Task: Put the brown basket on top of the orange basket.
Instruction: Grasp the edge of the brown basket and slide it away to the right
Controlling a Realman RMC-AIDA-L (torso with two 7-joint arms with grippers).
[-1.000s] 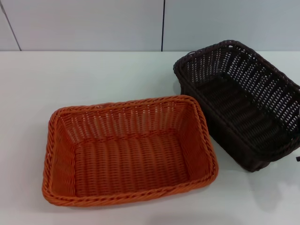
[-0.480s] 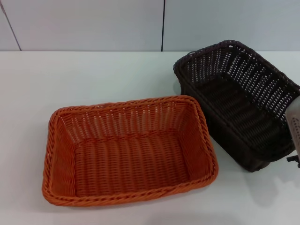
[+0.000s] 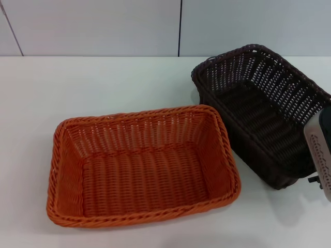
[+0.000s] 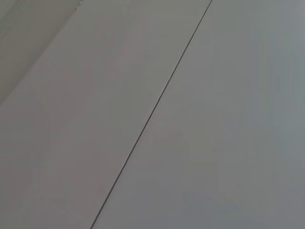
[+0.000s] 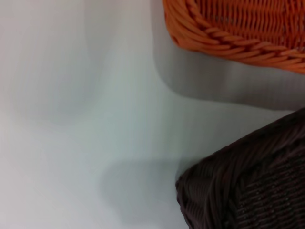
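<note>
Item one, the orange basket (image 3: 142, 165): upright and empty on the white table (image 3: 93, 88), toward the near left part of the surface, its long side roughly parallel to the near edge. Item two, the brown basket (image 3: 258, 111): upright and empty toward the far right part of the table, set at an angle, its far left corner just beside the orange basket's far right corner with a narrow strip of table showing between them in the right wrist view; neither basket has shifted over the last second. Item three, the right gripper (image 3: 321, 155): entering at the right edge of the head view, where a second ago only a sliver showed and half a second ago a smaller part; it now overlaps the brown basket's near right corner. Whether its fingers are apart or together cannot be told. Item four, the left gripper: not in view; its wrist camera shows only a plain pale panel with a thin seam. Assessment: the approach to the brown basket is under way, no grasp is evident, and the lift and stacking remain to be done.
</note>
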